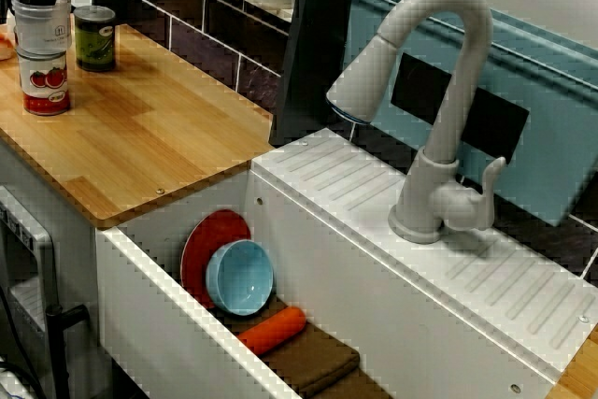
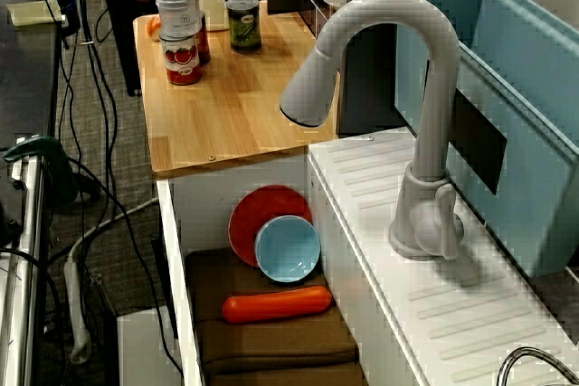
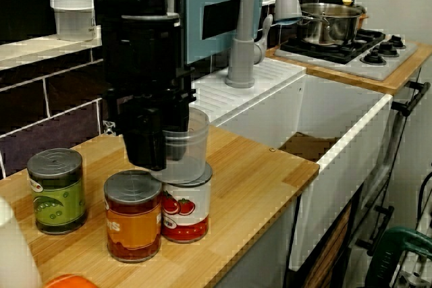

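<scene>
Clear plastic is what the black fingers (image 3: 146,141) have hold of: a cup (image 3: 190,145) standing on top of a tomato can (image 3: 186,212). In the view from the side they look pinched on the cup's near wall, one finger outside and the other probably down inside, though the dark arm hides the inner one. The cup stands upright with its mouth to the ceiling, its long axis vertical and roughly in line with the can beneath. This stack sits on the wooden bench (image 3: 256,180), at the end away from the sink (image 2: 235,192) (whose red plate (image 2: 262,214), blue bowl (image 2: 288,249) and carrot (image 2: 276,305) lie well apart from it). An orange-labelled can (image 3: 133,217) stands just beside the tomato can, and a green-labelled can (image 3: 57,192) stands near. The risk, as I judge it, is the perch. A grip on one thin wall could buckle or tilt the cup, and any sideways drag could slide it off the lid or knock the tomato can into its neighbour.
</scene>
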Motion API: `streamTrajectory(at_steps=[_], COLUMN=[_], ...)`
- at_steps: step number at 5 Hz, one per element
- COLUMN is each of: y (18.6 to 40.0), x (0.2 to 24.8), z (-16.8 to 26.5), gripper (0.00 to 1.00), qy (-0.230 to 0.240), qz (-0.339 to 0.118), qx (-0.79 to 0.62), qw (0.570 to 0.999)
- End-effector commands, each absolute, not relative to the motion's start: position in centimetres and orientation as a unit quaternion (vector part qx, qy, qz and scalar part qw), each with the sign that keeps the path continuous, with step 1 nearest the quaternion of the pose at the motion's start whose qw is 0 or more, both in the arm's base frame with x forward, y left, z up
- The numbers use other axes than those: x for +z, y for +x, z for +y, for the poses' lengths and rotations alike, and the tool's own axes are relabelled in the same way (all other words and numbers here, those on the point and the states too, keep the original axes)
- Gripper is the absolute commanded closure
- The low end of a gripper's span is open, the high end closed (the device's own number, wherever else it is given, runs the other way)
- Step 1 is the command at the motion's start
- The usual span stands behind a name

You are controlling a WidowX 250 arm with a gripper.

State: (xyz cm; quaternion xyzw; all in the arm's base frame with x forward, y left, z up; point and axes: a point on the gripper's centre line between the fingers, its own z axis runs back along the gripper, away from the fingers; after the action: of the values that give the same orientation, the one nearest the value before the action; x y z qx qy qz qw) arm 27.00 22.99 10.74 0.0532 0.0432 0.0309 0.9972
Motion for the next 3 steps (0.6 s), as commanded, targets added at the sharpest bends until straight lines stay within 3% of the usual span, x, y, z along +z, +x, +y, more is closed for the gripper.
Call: streamTrajectory(at_steps=[1,3], y=[27.4,28.5], x=[13.6,14.7], z=[24.0,22.4], gripper=[1.0,1.0], qy=[0.049,0.023], qz=[0.019,0.02], qx=[0.032,0.025], qw=[0.998,0.999])
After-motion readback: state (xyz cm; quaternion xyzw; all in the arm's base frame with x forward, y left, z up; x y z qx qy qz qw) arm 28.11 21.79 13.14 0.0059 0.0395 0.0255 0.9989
